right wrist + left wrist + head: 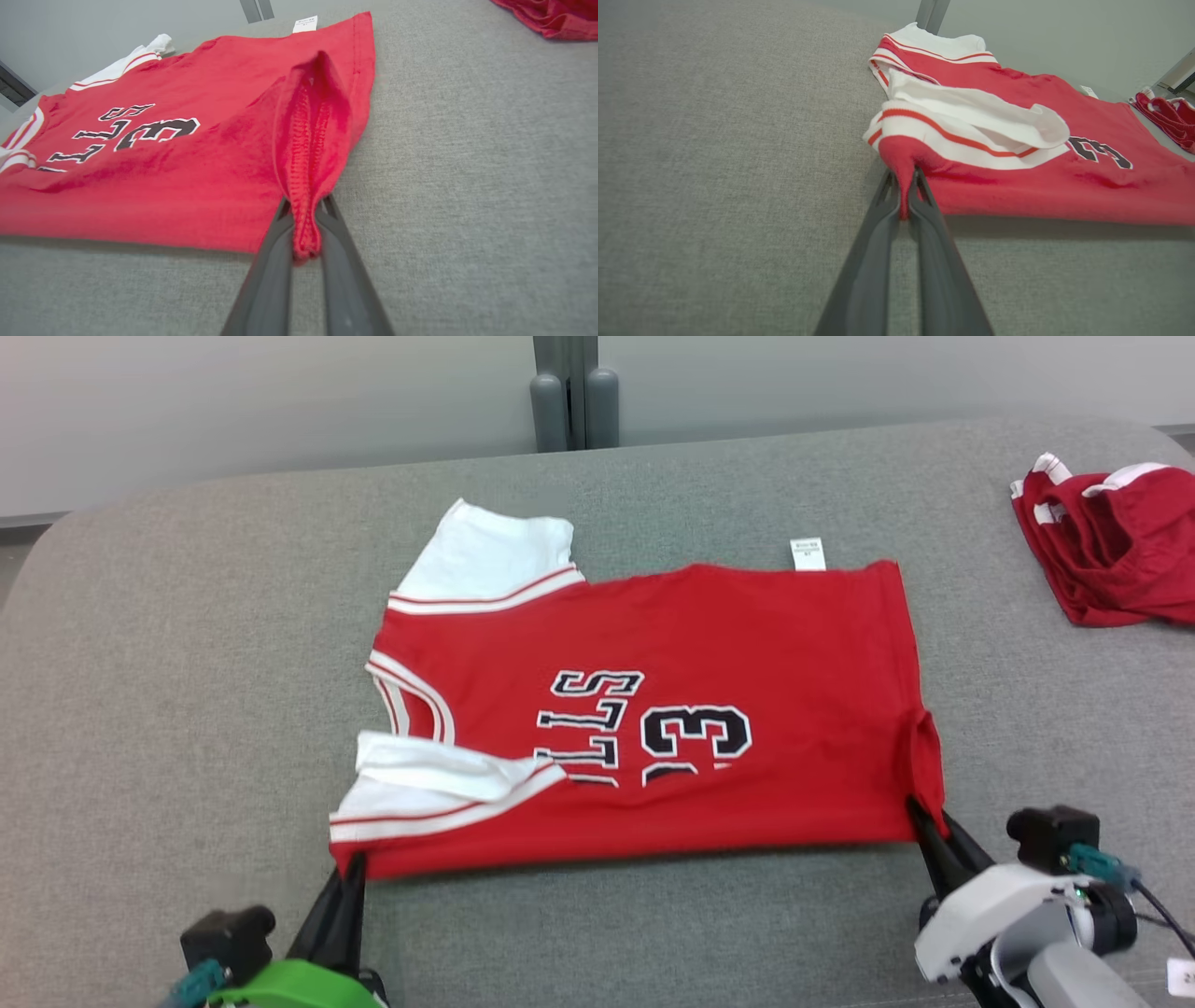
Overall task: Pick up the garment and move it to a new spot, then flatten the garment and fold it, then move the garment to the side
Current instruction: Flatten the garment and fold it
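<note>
Garment (653, 709) spread flat on the bench (187, 663), fold under way.
I judge the move and flattening done: it lies mid-bench, its near edge seemingly turned over the print. My left jaws pinch its near sleeve-side corner and my right jaws its near hem corner, both clamped on cloth. Finishing the fold and shifting it aside are left. Print reads "LLS" and "3", partly covered; the white tag (808, 553) is too small to read.

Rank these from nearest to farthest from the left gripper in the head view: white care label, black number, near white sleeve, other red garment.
1. Near white sleeve, beside the left gripper.
2. Black number, middle of the jersey.
3. White care label, far edge.
4. Other red garment, far right.
</note>
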